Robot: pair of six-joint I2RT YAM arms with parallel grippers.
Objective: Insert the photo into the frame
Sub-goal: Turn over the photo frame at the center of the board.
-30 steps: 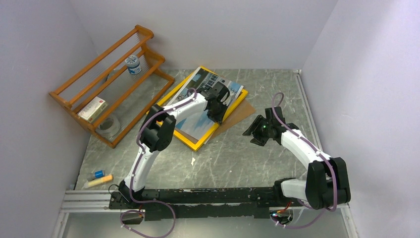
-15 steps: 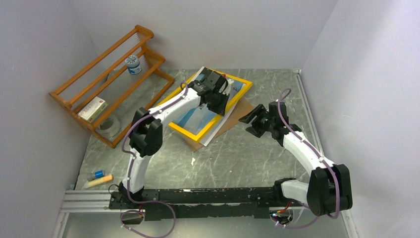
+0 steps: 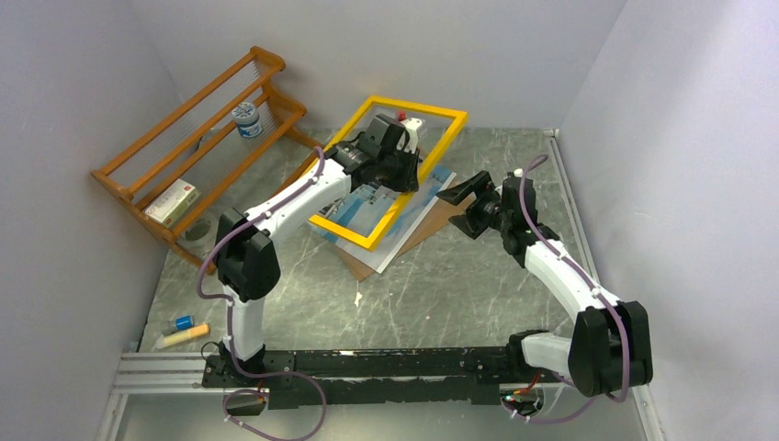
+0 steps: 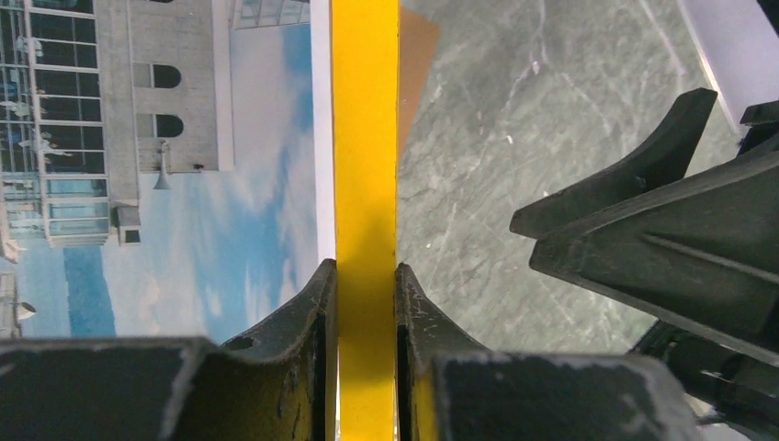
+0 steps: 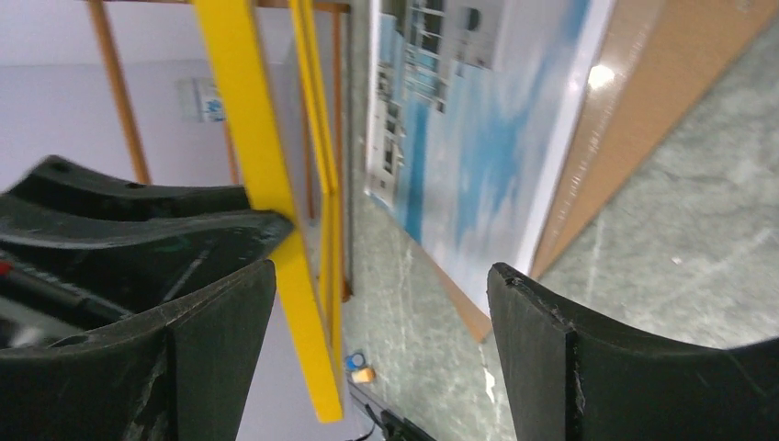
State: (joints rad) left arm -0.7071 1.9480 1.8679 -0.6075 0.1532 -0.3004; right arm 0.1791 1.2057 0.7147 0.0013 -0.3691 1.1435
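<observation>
The yellow-bordered frame (image 3: 432,112) is lifted and tilted, its far edge high near the back wall and its near corner low. My left gripper (image 3: 397,158) is shut on its right border, which shows clamped between the fingers in the left wrist view (image 4: 366,271). The photo (image 3: 413,216) of a white building and blue sky lies face up on the table under the frame; it also shows in the left wrist view (image 4: 184,184) and the right wrist view (image 5: 478,138). My right gripper (image 3: 459,193) is open and empty just right of the frame (image 5: 239,110).
A brown hardboard panel (image 3: 445,213) lies under the photo. The orange wooden rack (image 3: 197,129) stands at the back left with a jar (image 3: 245,119) and a small box (image 3: 173,202). Small items (image 3: 184,331) lie at the front left. Walls close in at the back, left and right.
My left gripper has raised the frame off the table and tilted it up toward the back wall. The photo and panel stay on the table. My right gripper has moved up and toward the frame.
</observation>
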